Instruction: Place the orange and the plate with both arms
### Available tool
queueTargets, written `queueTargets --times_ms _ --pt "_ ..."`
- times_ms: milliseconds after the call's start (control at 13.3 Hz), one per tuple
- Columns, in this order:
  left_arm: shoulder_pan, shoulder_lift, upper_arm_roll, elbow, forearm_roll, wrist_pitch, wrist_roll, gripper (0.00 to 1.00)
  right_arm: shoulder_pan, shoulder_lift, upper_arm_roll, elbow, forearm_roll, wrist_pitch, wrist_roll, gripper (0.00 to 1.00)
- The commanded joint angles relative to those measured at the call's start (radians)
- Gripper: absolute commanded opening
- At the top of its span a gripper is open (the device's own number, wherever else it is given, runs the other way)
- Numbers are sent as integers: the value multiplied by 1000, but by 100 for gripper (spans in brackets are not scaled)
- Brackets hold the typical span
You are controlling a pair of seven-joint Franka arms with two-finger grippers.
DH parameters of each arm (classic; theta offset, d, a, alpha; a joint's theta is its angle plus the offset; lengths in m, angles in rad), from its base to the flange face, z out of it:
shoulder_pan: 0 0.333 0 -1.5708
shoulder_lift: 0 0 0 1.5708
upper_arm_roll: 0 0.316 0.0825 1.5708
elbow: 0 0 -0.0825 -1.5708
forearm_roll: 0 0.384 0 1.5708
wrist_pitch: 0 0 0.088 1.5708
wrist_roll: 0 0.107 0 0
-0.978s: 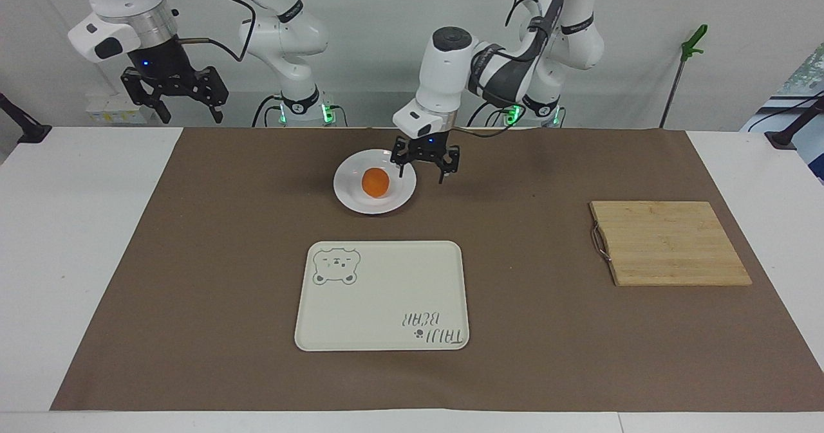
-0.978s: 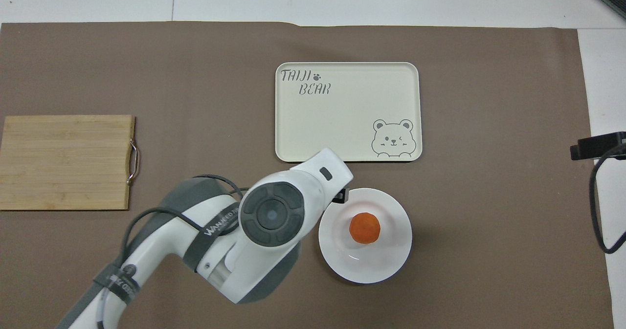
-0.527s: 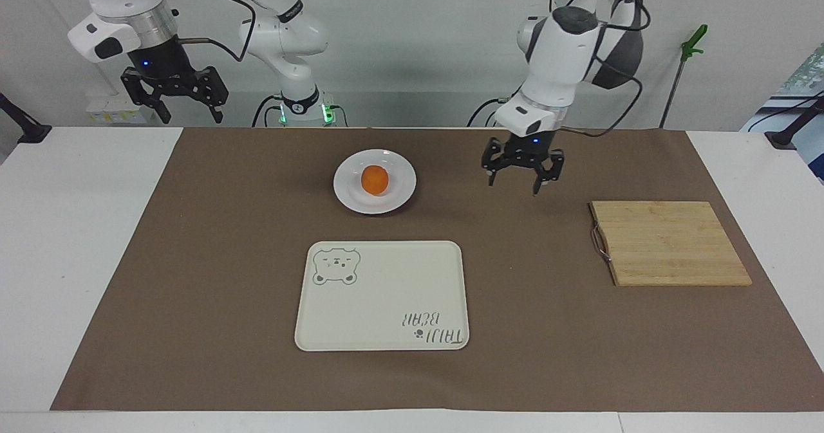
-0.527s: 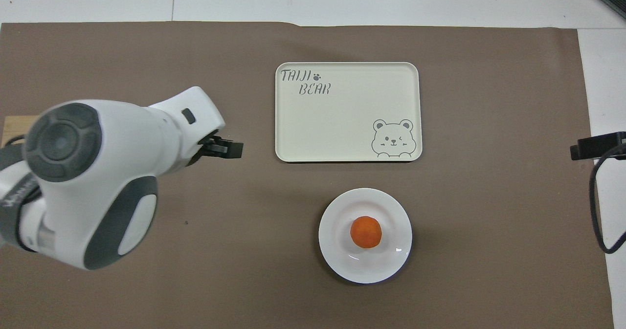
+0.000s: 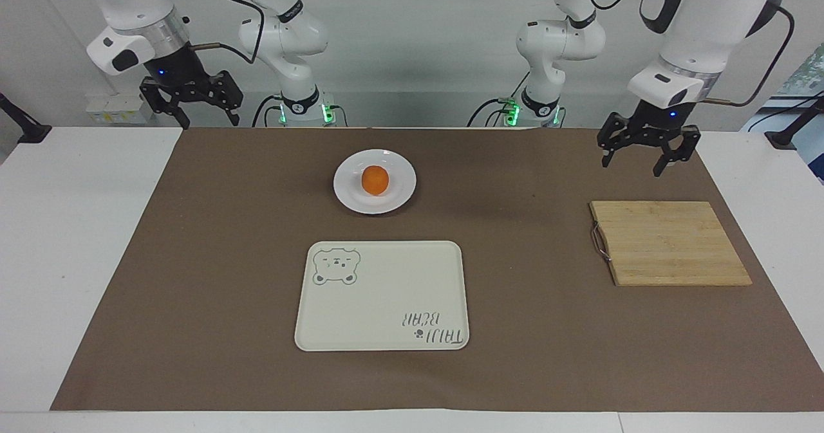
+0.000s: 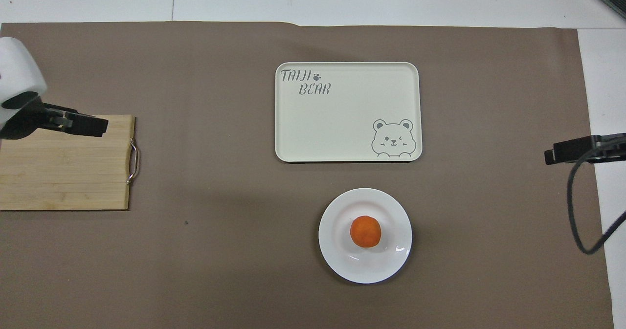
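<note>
Since a second ago the left gripper has swung away from the plate (where it hung just beside the rim) and now hangs raised over the mat near the cutting board, at the left arm's end of the table. The right gripper has shifted only slightly and waits raised over its own end. The orange sits in the middle of the plate, between the two grippers and well apart from both; the cream tray lies farther from the robots than the plate. Both grippers point down with jaws spread wide, holding nothing. Both wrists tilt slightly.
</note>
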Motion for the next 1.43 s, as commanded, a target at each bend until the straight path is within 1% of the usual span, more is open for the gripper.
queueTargets --times_ms 0,150,301,376,527,752,828,903,1053,1204,1354 --pt "43 8 -14 44 9 -68 23 100 -6 -16 23 -108 73 77 20 100" --pt "71 4 -11 46 9 -76 24 100 -6 -16 29 -194 154 138 15 100" --pt "91 4 -14 66 9 -76 30 100 24 -7 34 -262 193 205 12 100" --pt "92 5 -12 67 7 -74 30 100 32 -4 34 -286 218 230 11 100" --pt "91 14 -11 81 11 -80 29 100 49 -4 34 -381 295 293 1 100" --pt "91 65 -14 173 4 -175 29 100 89 -4 34 -528 386 429 -71 100" --pt "92 69 -14 182 3 -177 29 100 98 -4 34 -553 400 461 -78 100" --pt "91 70 -14 182 3 -175 29 100 98 3 34 -569 435 466 -97 100" --pt "88 65 -15 181 3 -163 27 100 94 39 33 -627 562 507 -225 100" --pt "89 62 -17 178 4 -165 20 100 92 49 33 -684 623 557 -301 100" --pt "83 59 -17 173 4 -169 20 100 63 73 33 -705 683 557 -383 100"
